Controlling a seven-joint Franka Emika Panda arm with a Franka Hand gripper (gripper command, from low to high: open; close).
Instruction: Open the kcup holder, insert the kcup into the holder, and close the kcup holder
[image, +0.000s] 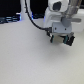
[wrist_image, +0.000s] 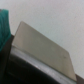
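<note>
The kcup holder (image: 64, 39) is a dark box between the gripper's fingers, at the exterior view's right. The kcup itself I cannot find. A green edge (wrist_image: 4, 22) shows in the wrist view. Whether the fingers are open, I cannot tell.

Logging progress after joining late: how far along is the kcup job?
Done: nothing visibly; no kcup is identifiable. In hand: the hand hangs over the white table, its grip unclear; the wrist view is blurred. Left: apparently opening, inserting, closing.
</note>
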